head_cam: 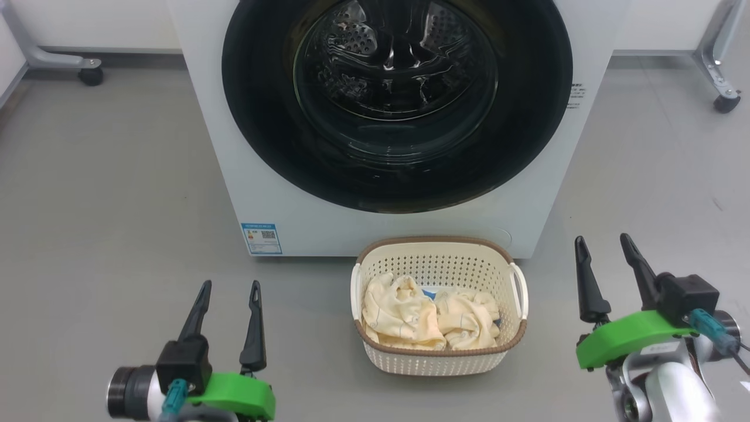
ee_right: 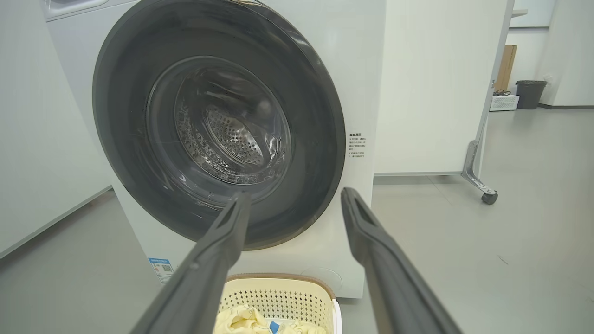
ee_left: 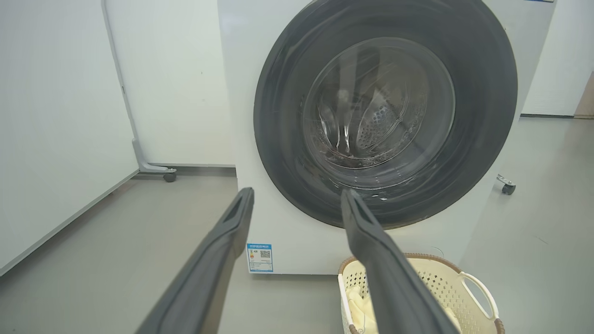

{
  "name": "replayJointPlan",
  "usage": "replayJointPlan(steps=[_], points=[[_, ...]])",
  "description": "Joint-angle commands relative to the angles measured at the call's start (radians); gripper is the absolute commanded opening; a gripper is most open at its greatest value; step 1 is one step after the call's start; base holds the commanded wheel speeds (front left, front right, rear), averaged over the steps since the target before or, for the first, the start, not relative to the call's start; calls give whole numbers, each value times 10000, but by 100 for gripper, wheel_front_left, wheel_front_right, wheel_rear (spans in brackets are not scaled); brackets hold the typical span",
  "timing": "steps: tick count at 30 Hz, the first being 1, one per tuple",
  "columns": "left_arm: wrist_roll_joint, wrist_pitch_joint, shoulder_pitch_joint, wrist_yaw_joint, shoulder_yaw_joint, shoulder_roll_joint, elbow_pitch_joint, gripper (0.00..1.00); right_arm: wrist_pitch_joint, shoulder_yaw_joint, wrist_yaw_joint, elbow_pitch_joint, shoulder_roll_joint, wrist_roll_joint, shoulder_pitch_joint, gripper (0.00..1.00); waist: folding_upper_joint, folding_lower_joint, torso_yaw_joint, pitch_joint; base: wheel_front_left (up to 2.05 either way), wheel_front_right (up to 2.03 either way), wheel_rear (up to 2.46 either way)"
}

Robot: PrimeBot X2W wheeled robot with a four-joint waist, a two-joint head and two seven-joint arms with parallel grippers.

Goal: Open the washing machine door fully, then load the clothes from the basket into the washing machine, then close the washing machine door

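Note:
The white washing machine (head_cam: 281,193) stands ahead with its round black-rimmed door (head_cam: 258,111) shut flat against the front; the steel drum shows through the glass. On the floor before it sits the cream basket (head_cam: 439,357) holding pale yellow clothes (head_cam: 404,316) and a bit of blue cloth. My left gripper (head_cam: 229,289) hovers open at the lower left, well left of the basket. Right of the basket, my right gripper (head_cam: 603,243) is open too. Both wrist views look at the door (ee_left: 278,116) (ee_right: 120,116) between spread fingers, with the basket (ee_left: 445,283) (ee_right: 278,297) below.
Grey floor lies all around. White partition panels on castor feet (head_cam: 91,73) (head_cam: 725,102) stand behind the machine at left and right. A blue label sticker (head_cam: 261,238) marks the machine's lower left front. A bin (ee_right: 530,93) stands far off in the right wrist view.

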Motion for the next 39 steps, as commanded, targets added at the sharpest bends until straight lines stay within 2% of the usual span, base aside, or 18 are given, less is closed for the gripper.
replayJointPlan(steps=[1,39], points=[[260,-140,-563,67,256,137,-299,100,-142,232,-30,-289,-210,-288,-684,100,0,0,7,-1,0,0,0],[-175,-141,-647,109,266,137,148,100,-143,229,-30,78,-210,282,-778,100,0,0,-60,-64,0,0,0]])
